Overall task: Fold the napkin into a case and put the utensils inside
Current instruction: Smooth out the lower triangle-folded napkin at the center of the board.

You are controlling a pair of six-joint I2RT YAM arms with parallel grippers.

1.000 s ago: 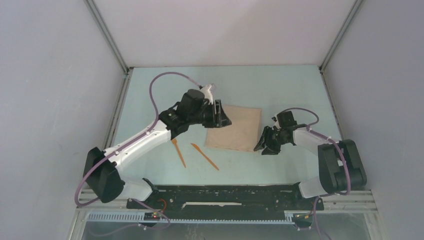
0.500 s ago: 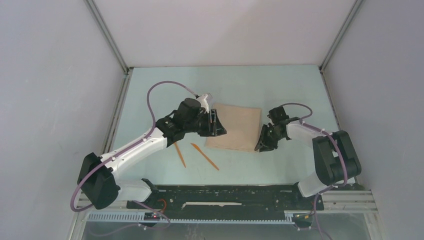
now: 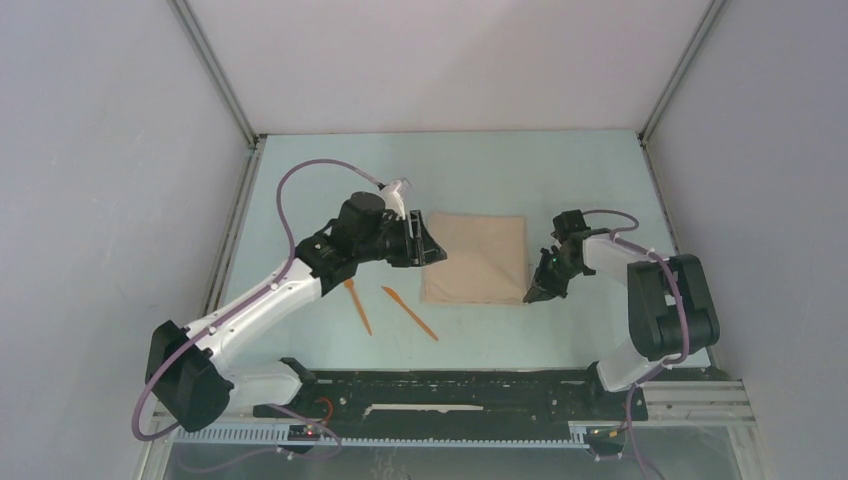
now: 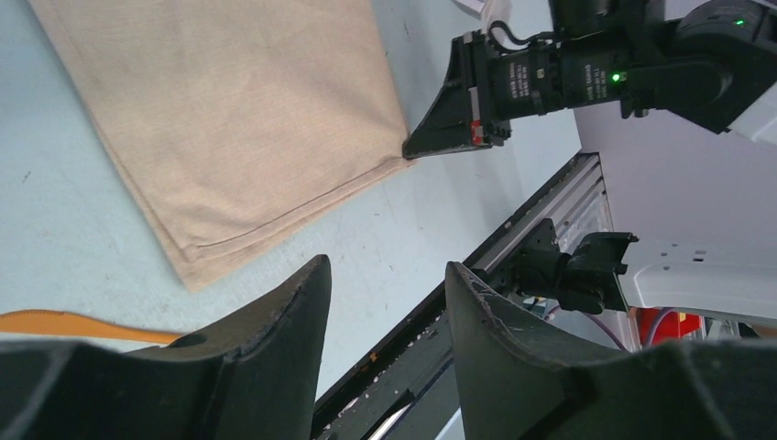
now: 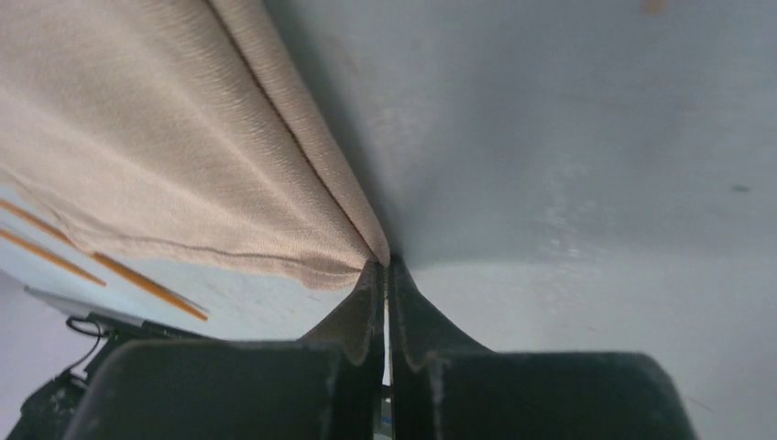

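The beige napkin (image 3: 477, 258) lies flat in the middle of the table as a square. My right gripper (image 3: 530, 296) is at its near right corner, jaws shut, with the tip of the cloth corner pinched between the fingertips (image 5: 383, 261). In the right wrist view the napkin (image 5: 156, 137) stretches away from that corner. My left gripper (image 3: 432, 250) hovers open at the napkin's left edge, nothing between its fingers (image 4: 389, 275). The two orange utensils, the fork (image 3: 357, 305) and the knife (image 3: 409, 313), lie on the table left of the napkin's near edge.
The table surface (image 3: 560, 180) is pale blue with white walls on three sides. A black rail (image 3: 450, 385) with the arm bases runs along the near edge. The left arm's purple cable (image 3: 300, 185) loops above it.
The right gripper has closed and shifted onto the napkin's near right corner. The left gripper has moved only slightly leftward, staying open. The napkin now lies squarer.
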